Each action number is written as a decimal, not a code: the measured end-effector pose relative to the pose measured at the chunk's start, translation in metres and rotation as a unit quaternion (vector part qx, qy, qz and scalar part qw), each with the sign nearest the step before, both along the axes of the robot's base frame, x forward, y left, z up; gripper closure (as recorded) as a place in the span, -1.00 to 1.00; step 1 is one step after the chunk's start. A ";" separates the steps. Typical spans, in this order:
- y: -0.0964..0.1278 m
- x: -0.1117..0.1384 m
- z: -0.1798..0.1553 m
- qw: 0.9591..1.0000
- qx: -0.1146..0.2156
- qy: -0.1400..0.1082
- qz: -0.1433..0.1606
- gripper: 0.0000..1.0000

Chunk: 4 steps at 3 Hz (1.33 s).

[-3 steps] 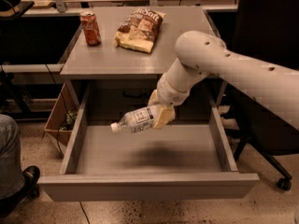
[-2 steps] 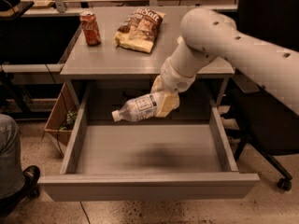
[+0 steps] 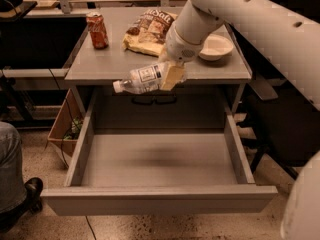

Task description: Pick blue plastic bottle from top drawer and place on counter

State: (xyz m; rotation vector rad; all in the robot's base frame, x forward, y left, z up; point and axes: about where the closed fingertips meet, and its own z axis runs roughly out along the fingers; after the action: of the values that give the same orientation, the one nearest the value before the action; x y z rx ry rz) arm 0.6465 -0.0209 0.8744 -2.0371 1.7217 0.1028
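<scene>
The blue plastic bottle (image 3: 141, 79) is clear with a white cap and a pale label bearing a dark square. It lies sideways in the air, cap to the left, at the front edge of the counter (image 3: 105, 64). My gripper (image 3: 170, 76) is shut on the bottle's base end, and the white arm reaches in from the upper right. The top drawer (image 3: 155, 159) is pulled fully open below, and its grey floor holds nothing.
On the counter stand a red soda can (image 3: 97, 30) at the back left, a chip bag (image 3: 149, 30) in the middle and a white bowl (image 3: 215, 47) at the right. A cardboard box (image 3: 64, 129) sits left of the cabinet. A person's leg and shoe (image 3: 15, 184) are at the lower left.
The gripper has lifted the bottle up out of the drawer to the height of the counter's front edge. The arm has risen with it.
</scene>
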 end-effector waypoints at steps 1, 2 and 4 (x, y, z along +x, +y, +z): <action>0.006 0.054 0.012 0.999 0.014 -0.049 -0.013 1.00; 0.007 0.090 0.006 0.997 0.032 -0.071 -0.023 1.00; 0.026 0.124 -0.009 0.996 0.055 -0.068 -0.023 0.17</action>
State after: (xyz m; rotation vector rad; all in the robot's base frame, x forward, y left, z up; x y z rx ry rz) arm 0.7708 0.0048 0.8650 -1.8803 1.6406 0.0416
